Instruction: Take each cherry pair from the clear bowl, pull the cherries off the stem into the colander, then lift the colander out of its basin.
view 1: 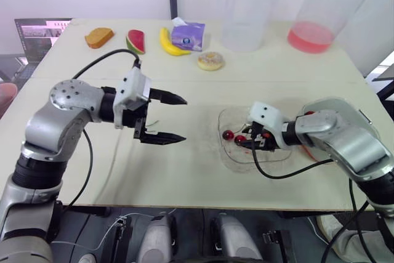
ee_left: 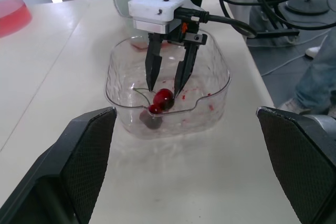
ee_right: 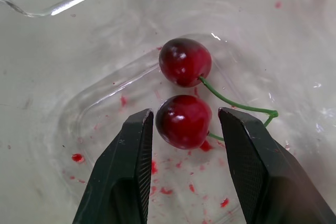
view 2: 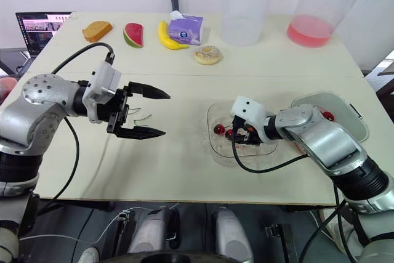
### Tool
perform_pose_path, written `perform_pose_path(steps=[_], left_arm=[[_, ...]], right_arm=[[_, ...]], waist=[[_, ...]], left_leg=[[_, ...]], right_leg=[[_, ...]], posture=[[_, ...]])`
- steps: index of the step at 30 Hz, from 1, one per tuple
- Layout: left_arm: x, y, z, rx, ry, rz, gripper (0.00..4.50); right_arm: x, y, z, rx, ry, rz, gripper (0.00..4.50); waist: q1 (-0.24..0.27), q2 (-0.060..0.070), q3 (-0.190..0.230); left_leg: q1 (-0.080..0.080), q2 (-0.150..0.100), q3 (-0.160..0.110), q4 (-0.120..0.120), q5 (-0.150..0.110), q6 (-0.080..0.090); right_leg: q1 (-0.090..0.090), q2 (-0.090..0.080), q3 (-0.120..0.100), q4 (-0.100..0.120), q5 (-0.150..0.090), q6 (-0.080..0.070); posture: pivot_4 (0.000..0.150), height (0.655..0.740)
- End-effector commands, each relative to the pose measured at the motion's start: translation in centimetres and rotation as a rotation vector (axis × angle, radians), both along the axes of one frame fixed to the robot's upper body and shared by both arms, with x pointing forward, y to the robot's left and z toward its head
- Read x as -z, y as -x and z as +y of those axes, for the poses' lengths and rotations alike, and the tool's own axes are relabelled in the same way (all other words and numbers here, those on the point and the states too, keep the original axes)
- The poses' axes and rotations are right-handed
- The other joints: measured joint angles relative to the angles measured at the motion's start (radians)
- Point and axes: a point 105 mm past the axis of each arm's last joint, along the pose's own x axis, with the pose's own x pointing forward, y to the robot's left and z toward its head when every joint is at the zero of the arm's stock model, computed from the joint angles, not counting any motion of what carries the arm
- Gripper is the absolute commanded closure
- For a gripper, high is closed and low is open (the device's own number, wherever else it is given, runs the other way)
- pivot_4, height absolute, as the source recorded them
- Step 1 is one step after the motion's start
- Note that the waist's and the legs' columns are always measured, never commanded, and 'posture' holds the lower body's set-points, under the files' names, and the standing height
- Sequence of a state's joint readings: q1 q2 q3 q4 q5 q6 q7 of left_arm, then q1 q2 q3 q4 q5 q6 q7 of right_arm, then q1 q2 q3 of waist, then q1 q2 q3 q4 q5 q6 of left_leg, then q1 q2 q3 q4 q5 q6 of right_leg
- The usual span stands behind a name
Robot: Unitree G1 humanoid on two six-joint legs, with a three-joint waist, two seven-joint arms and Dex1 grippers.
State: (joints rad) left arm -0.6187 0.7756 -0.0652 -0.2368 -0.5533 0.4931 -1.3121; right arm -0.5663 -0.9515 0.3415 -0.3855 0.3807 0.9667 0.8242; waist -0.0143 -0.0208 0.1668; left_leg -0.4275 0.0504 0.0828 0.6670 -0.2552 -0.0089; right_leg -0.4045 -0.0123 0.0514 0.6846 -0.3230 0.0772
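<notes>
Cream tabletop [view 2: 184, 170] runs back to a pale wall, with a laptop screen [view 2: 43, 28] at the far left whose contents are too small to read. Along the far edge lie a bread slice [view 2: 97, 30], a watermelon wedge [view 2: 133, 34], a banana [view 2: 168, 36], a purple tissue pack [view 2: 186, 29] with print that cannot be made out, and a donut [view 2: 208, 55]. Two tall clear containers stand far right, both cut off at the top: one [view 2: 246, 26] looks empty, the other [view 2: 311, 29] holds pink liquid.

The clear bowl [view 2: 214, 146] sits near the right of the table, its floor spotted with red juice. In it lies the cherry pair [ee_right: 184, 121], two dark red cherries joined by a green stem. The right gripper [ee_left: 165, 88] reaches down into the bowl, with its fingers apart on either side of one cherry and a thin gap showing on each side.

The left gripper [view 2: 165, 114] hovers over loose green stems on the table to the left of the bowl, well apart from it, fingers spread wide and holding nothing.

A clear-rimmed vessel [view 2: 345, 100] at the right edge is mostly hidden by the right arm. Something red shows inside, and colander and basin cannot be told apart.
</notes>
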Motion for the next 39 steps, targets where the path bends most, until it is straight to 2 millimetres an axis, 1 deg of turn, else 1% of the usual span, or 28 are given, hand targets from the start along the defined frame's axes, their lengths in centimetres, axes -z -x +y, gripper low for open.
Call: perform_pose_path(steps=[1, 9, 17, 18, 21, 22, 25, 28, 30, 31, 33, 34, 37, 38, 39], left_arm=[[-0.5, 0.1, 0.1, -0.001, 0.001, -0.025, 0.0], [-0.4, -0.3, 0.1, -0.015, 0.002, -0.025, 0.0], [-0.6, -0.3, 0.0, -0.021, 0.01, -0.025, 0.0], [-0.6, -0.3, 0.0, -0.022, 0.011, -0.024, 0.0], [-0.6, -0.3, 0.0, -0.023, 0.01, -0.023, 0.0], [-0.6, -0.3, 0.0, -0.023, 0.01, -0.023, 0.0], [-0.7, -0.3, -0.1, -0.022, 0.012, -0.022, 0.0], [-0.7, -0.4, -0.1, -0.024, 0.014, -0.02, 0.0], [-0.8, -0.5, -0.2, -0.025, 0.02, -0.017, 0.0], [-1.0, -0.5, -0.3, -0.024, 0.031, -0.011, 0.0], [-1.4, -0.7, -0.5, -0.035, 0.057, 0.015, 0.0], [-1.7, -0.8, -0.6, -0.037, 0.075, 0.034, 0.0], [-3.0, -0.9, -1.2, -0.034, 0.151, 0.121, 0.0], [-3.3, -1.1, -1.4, -0.039, 0.168, 0.152, 0.0], [-3.5, -1.3, -1.6, -0.043, 0.175, 0.178, 0.0]], right_arm=[[-0.5, -0.1, 0.4, -0.02, 0.005, -0.019, 2.41], [1.1, -0.3, 0.5, -0.004, 0.029, 0.028, 2.41], [1.5, -0.3, 0.6, -0.006, 0.029, 0.03, 2.41], [1.4, -0.3, 0.7, -0.009, 0.03, 0.027, 2.67], [1.0, -0.2, 0.7, -0.017, 0.029, 0.015, 3.49], [0.7, -0.1, 0.7, -0.024, 0.025, 0.008, 3.56], [-0.7, 0.2, 0.7, -0.044, 0.012, -0.021, 3.56], [-2.4, 0.5, 0.5, -0.06, 0.009, -0.072, 3.56], [-4.0, 1.0, 0.6, -0.101, 0.01, -0.129, 3.56], [-4.9, 1.5, 0.7, -0.157, 0.03, -0.187, 3.56], [-6.0, 2.4, 0.9, -0.273, 0.125, -0.304, 3.56], [-6.2, 2.5, 0.7, -0.307, 0.182, -0.358, 3.56], [-7.5, 1.9, 0.9, -0.456, 0.382, -0.626, 3.56], [-8.0, 1.7, 1.2, -0.519, 0.445, -0.73, 3.56], [-8.2, 1.5, 1.5, -0.565, 0.474, -0.797, 3.56]], waist=[[0.0, 0.0, 0.0], [0.0, 0.0, 0.0], [0.0, 0.0, 0.0], [0.0, 0.0, 0.0], [0.0, 0.0, 0.0], [0.0, 0.0, 0.0], [0.0, 0.0, 0.0], [0.001, 0.0, 0.0], [0.001, 0.0, 0.0], [0.001, 0.0, 0.0], [0.003, 0.0, 0.0], [0.002, 0.0, 0.0], [0.0, 0.0, 0.0], [-0.001, 0.0, 0.0], [-0.002, 0.0, 0.0]], left_leg=[[0.0, 0.0, 0.0, 0.0, 0.0, 0.0], [0.0, 0.0, 0.0, 0.0, 0.0, 0.0], [0.0, 0.0, 0.0, 0.0, 0.0, 0.0], [0.0, 0.0, 0.0, 0.0, 0.0, 0.0], [0.0, 0.0, 0.0, 0.0, 0.0, 0.0], [0.0, 0.0, 0.0, 0.0, 0.0, 0.0], [0.0, 0.0, 0.0, 0.0, 0.0, 0.0], [0.0, 0.0, 0.0, 0.0, 0.0, 0.0], [0.0, 0.0, 0.0, 0.0, 0.0, 0.0], [0.0, 0.0, 0.0, 0.0, 0.0, 0.0], [0.0, 0.0, 0.0, 0.0, 0.0, 0.0], [0.0, 0.0, 0.0, 0.0, 0.0, 0.0], [0.0, 0.0, 0.0, 0.001, 0.0, 0.0], [0.0, 0.0, 0.0, 0.001, 0.0, 0.0], [0.0, 0.0, 0.0, 0.001, 0.0, 0.0]], right_leg=[[0.0, 0.0, 0.0, 0.0, 0.0, 0.0], [0.0, 0.0, 0.0, 0.0, 0.0, 0.0], [0.0, 0.0, 0.0, 0.0, 0.0, 0.0], [0.0, 0.0, 0.0, 0.0, 0.0, 0.0], [0.0, 0.0, 0.0, 0.0, 0.0, 0.0], [0.0, 0.0, 0.0, 0.0, 0.0, 0.0], [0.0, 0.0, 0.0, 0.0, 0.0, 0.0], [0.0, 0.0, 0.0, 0.0, 0.0, 0.0], [0.0, 0.0, 0.0, 0.0, 0.0, 0.0], [0.0, 0.0, 0.0, 0.0, 0.0, 0.0], [0.0, 0.0, 0.0, 0.0, 0.0, 0.0], [0.0, 0.0, 0.0, 0.0, 0.0, 0.0], [0.0, 0.0, 0.0, 0.0, 0.0, 0.0], [0.0, 0.0, 0.0, 0.0, 0.0, 0.0], [0.0, 0.0, 0.0, 0.001, 0.0, 0.0]], posture=[[0.15, 0.74], [0.15, 0.74], [0.15, 0.74], [0.15, 0.74], [0.15, 0.74], [0.15, 0.74], [0.15, 0.74], [0.15, 0.74], [0.15, 0.74], [0.15, 0.74], [0.15, 0.74], [0.15, 0.74], [0.15, 0.74], [0.15, 0.74], [0.15, 0.74]])
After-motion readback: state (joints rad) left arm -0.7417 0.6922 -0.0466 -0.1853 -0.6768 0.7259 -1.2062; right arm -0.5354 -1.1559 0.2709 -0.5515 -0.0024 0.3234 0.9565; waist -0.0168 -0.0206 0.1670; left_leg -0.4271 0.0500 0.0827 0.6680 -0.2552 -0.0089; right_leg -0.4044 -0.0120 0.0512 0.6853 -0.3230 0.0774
